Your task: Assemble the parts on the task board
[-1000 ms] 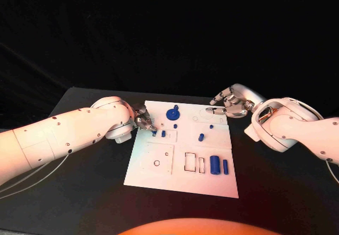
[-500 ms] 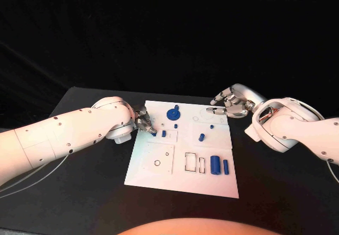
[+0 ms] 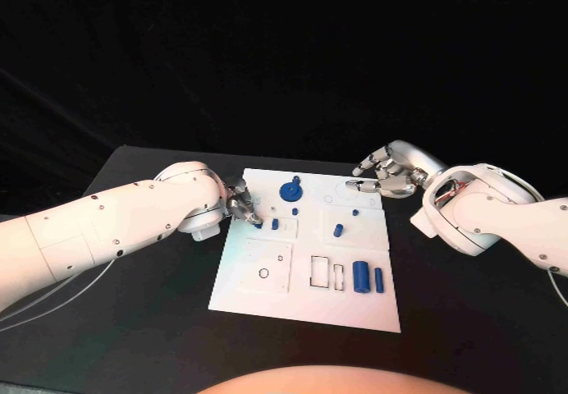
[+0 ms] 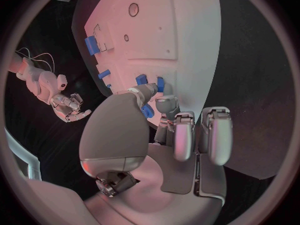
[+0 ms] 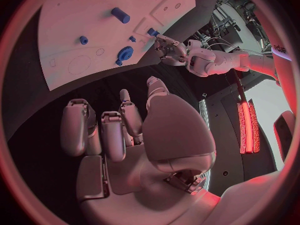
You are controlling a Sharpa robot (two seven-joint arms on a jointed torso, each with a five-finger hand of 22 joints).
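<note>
White task board (image 3: 267, 300) lies flat mid-table on the black table (image 3: 142, 328), long side running away from the robot. Nearest the robot: a blue cylinder (image 3: 359, 277) lying flat, with a thinner blue bar (image 3: 379, 280) just beside it, both next to two rectangular outlined slots (image 3: 319, 272). A square inset with small holes (image 3: 267, 267) sits on the board's left part. Mid-board: a small blue peg (image 3: 337, 230), a shorter one (image 3: 353, 213) beyond it, another small blue peg (image 3: 275, 223) and a tiny one (image 3: 294, 211) further left. Far end: a round blue knob-like part (image 3: 289, 192) with a thin stem sticking out.

Left hand (image 3: 243, 205) sits at the board's left edge, palm down, fingertips (image 4: 164, 102) pinching a small blue part (image 4: 148, 110) above the board surface, near two other blue pegs; remaining fingers curled in alongside.

Right hand (image 3: 385, 176) hovers over the board's far right corner, fingers loosely curled and apart, nothing in them; wrist view shows the palm clear of the board.
</note>
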